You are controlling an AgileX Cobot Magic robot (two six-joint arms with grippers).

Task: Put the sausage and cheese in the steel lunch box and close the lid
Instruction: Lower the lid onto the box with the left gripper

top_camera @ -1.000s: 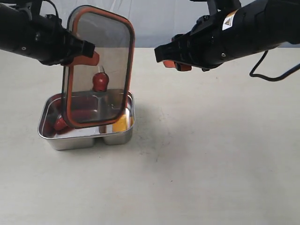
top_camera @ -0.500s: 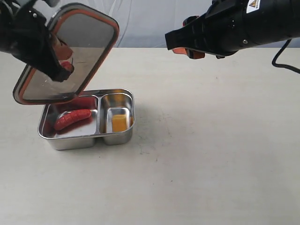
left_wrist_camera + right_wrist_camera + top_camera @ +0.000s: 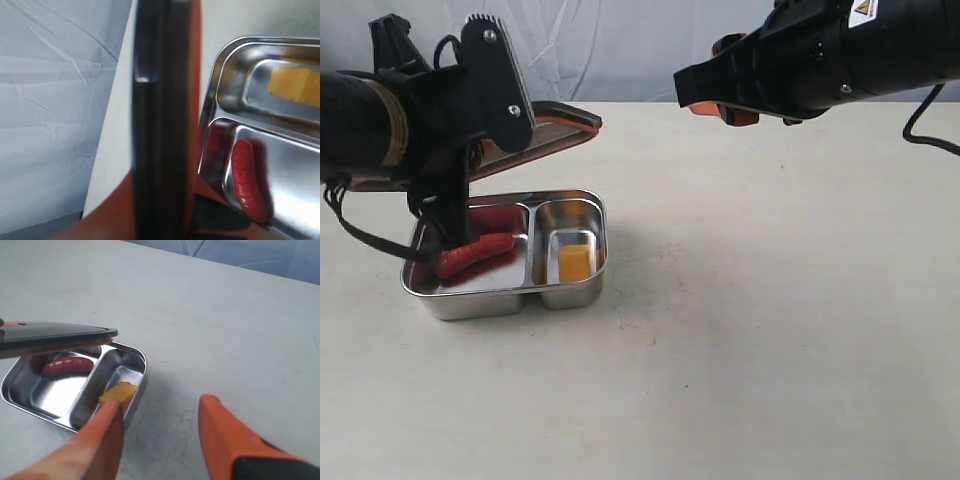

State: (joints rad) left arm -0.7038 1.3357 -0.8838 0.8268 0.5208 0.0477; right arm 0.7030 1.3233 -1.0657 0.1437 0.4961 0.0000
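The steel lunch box (image 3: 510, 300) sits on the table at the left. The red sausage (image 3: 475, 254) lies in its large compartment and the yellow cheese (image 3: 575, 263) in the small one. My left gripper (image 3: 480, 150) is shut on the dark lid (image 3: 560, 128), which hangs nearly flat a little above the box's far side. In the left wrist view the lid (image 3: 162, 125) shows edge-on beside the box (image 3: 220, 75), sausage (image 3: 248, 180) and cheese (image 3: 292, 85). My right gripper (image 3: 715, 105) hovers open and empty at the upper right, its fingers (image 3: 100, 440) apart over bare table.
The right wrist view shows the lid (image 3: 55, 337) over the box (image 3: 142, 365), with the sausage (image 3: 67, 366) and cheese (image 3: 117, 392) inside. A pale fabric backdrop (image 3: 620, 50) stands behind the table. A black cable (image 3: 930, 125) trails at the far right.
The left arm has turned the lid from standing upright over the box to lying nearly flat above it. The right arm rose slightly, then held still.
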